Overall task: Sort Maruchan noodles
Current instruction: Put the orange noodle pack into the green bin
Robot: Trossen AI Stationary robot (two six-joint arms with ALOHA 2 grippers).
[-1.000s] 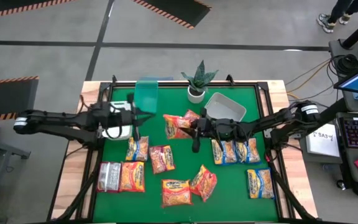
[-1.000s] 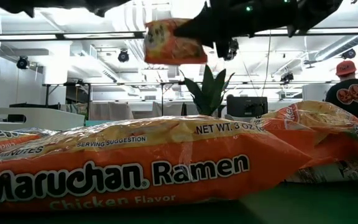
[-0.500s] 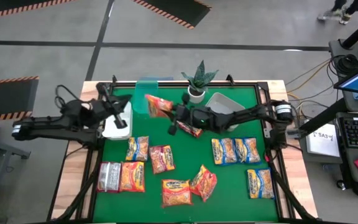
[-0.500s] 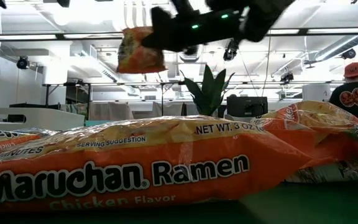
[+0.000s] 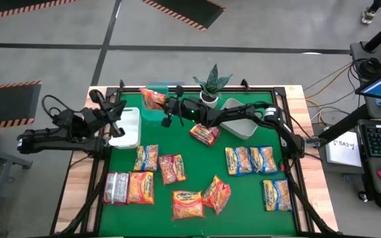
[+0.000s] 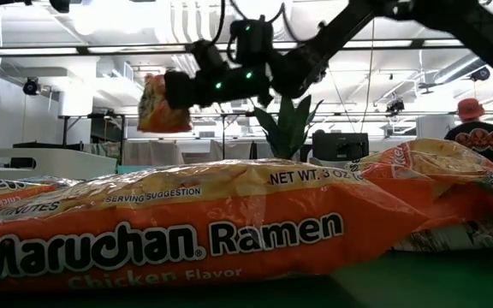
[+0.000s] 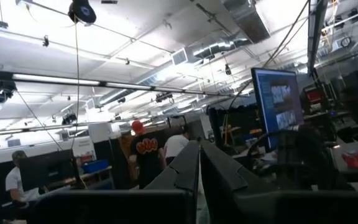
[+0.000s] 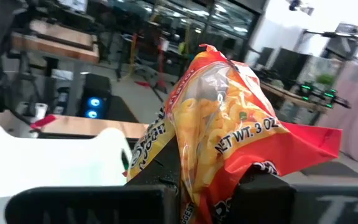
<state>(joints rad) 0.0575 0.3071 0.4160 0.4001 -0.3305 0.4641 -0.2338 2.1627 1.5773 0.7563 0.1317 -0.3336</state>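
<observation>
- While our right gripper (image 5: pixel 159 104) pinches an orange noodle packet (image 5: pixel 152 98) by its lower edge, we hold it high over the clear-teal bin (image 5: pixel 152 111) at the table's far side, likely to drop it in.
- Our left gripper (image 5: pixel 116 106) waits pressed together, empty, by the white bin (image 5: pixel 128 132), out of the way.
- Other Maruchan packets (image 5: pixel 177 169) lie spread on the green mat (image 5: pixel 243 192), unsorted.

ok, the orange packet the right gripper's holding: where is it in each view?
High: orange packet top centre-left, over the teal bin.
Low: upper left, in the air.
Left wrist: not in it.
Right wrist: centre, between the fingers.
Shared landmark: potted plant.
</observation>
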